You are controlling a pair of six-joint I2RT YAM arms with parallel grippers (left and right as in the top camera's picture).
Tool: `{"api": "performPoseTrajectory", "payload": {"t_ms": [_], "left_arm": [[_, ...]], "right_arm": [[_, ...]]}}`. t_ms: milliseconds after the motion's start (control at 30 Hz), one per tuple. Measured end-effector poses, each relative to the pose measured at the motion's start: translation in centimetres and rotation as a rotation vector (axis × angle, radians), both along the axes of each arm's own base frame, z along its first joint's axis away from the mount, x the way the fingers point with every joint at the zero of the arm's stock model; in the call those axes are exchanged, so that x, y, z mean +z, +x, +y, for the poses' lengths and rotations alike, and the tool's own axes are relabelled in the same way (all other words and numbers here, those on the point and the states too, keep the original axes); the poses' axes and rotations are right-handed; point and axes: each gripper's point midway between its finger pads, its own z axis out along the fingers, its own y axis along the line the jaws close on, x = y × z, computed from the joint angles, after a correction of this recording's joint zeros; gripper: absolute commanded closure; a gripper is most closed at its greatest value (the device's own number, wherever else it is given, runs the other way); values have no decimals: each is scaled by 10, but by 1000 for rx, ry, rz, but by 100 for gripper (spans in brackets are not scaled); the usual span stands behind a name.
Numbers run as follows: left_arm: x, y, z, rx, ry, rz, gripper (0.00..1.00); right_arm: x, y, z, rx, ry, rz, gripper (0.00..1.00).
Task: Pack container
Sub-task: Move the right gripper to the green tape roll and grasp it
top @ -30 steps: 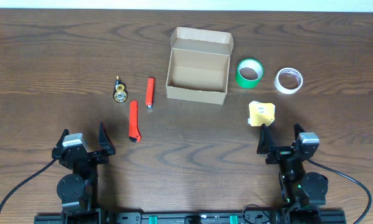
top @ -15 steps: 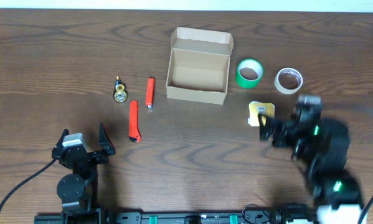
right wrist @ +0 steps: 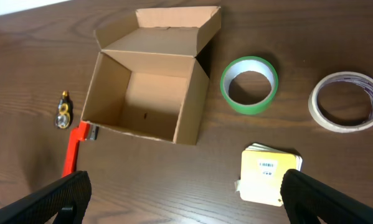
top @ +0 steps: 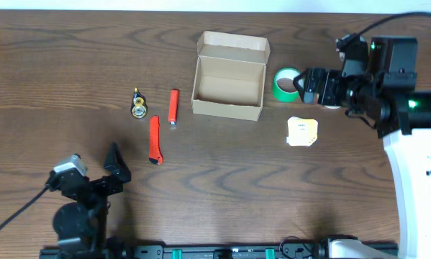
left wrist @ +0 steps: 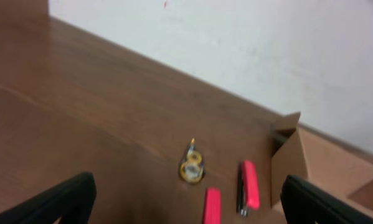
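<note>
Hanging over the table's (top: 57, 72) far right, the right gripper (top: 306, 85) covers part of the green tape roll (top: 286, 84) and nearly all of the white tape roll (right wrist: 347, 101) in the overhead view. The right wrist view shows both whole. Its fingers are spread wide. The left gripper (top: 91, 173), at front left, is also spread. The container (top: 229, 75) sits open at centre-far, flap back. Count: one container, two tape rolls, one orange stapler (far), one orange cutter (near), one yellow pad (top: 302, 132), one small dispenser (top: 138, 106).
</note>
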Motion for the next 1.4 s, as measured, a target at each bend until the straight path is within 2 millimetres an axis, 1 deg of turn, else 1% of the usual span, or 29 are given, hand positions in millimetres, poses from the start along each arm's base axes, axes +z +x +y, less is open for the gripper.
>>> {"api": "performPoseTrajectory", "payload": {"t_ms": [67, 133, 233, 367, 433, 533, 667, 767, 833, 933, 1000, 1100, 1233, 1333, 1367, 1400], "left_arm": [[13, -2, 0, -2, 11, 55, 4], [25, -2, 1, -4, 18, 126, 4], [41, 3, 2, -14, 37, 248, 5], [61, 22, 4, -45, 72, 422, 5], [65, 32, 5, -58, 79, 504, 5], [59, 47, 6, -77, 71, 654, 5], [38, 62, 5, -110, 51, 814, 5], [18, 65, 4, -127, 30, 905, 5], [9, 65, 3, -134, 20, 948, 5], [-1, 66, 3, -140, 10, 992, 5], [-5, 66, 3, -141, 7, 1006, 5], [-8, 66, 2, -145, 3, 1021, 4], [-10, 67, 2, -145, 2, 1027, 4], [-10, 67, 2, -145, 2, 1027, 5], [-10, 67, 2, -145, 1, 1027, 4], [-10, 67, 2, -145, 1, 1027, 5]], "right_arm": [[-5, 6, -1, -2, -2, 24, 1], [-15, 11, -2, -7, -8, 62, 1], [-37, 9, -9, -31, -42, 171, 1], [-67, 0, -22, -71, -111, 308, 1], [-78, -2, -25, -77, -129, 354, 1], [-90, 1, -26, -79, -138, 386, 1], [-98, 16, -27, -87, -139, 369, 3], [-103, 22, -29, -119, -140, 378, 3], [-101, 30, -32, -143, -149, 377, 3], [-94, 51, -38, -175, -170, 369, 3], [-90, 66, -41, -191, -185, 364, 3], [-91, 85, -46, -209, -207, 364, 3], [-105, 107, -54, -228, -222, 385, 4], [-125, 116, -60, -239, -232, 419, 4], [-137, 118, -62, -241, -234, 439, 4], [-144, 119, -63, -241, -236, 451, 4]]}}
